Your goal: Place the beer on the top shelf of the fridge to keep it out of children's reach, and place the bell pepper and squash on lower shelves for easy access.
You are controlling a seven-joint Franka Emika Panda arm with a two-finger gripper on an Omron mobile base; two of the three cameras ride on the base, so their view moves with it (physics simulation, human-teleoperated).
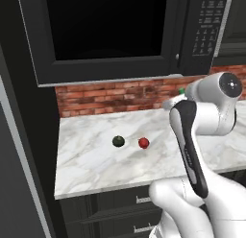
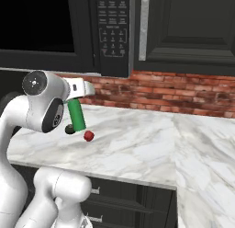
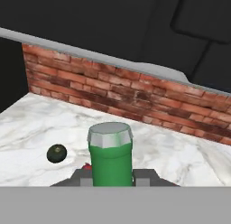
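My gripper [image 3: 111, 179] is shut on the beer [image 3: 110, 155], a green bottle with a grey cap that rises between the two fingers. From the right base view the beer [image 2: 76, 116] hangs tilted under my hand, above the counter. The squash [image 1: 118, 141] and the bell pepper [image 1: 143, 143] lie side by side on the marble counter [image 1: 86, 160], below and beyond the bottle. In the right base view the bell pepper [image 2: 89, 136] is plain and the squash [image 2: 69, 129] is half hidden behind the bottle. The fridge's dark side panel [image 1: 31, 150] stands at the left; its shelves are out of view.
A black microwave [image 1: 105, 30] hangs over the counter, with a red brick wall [image 2: 183, 96] behind. Dark upper cabinets [image 2: 188, 29] are on the right and dark drawers [image 1: 120, 208] under the counter edge. My own arm [image 1: 192, 146] blocks the counter's right part in the left base view.
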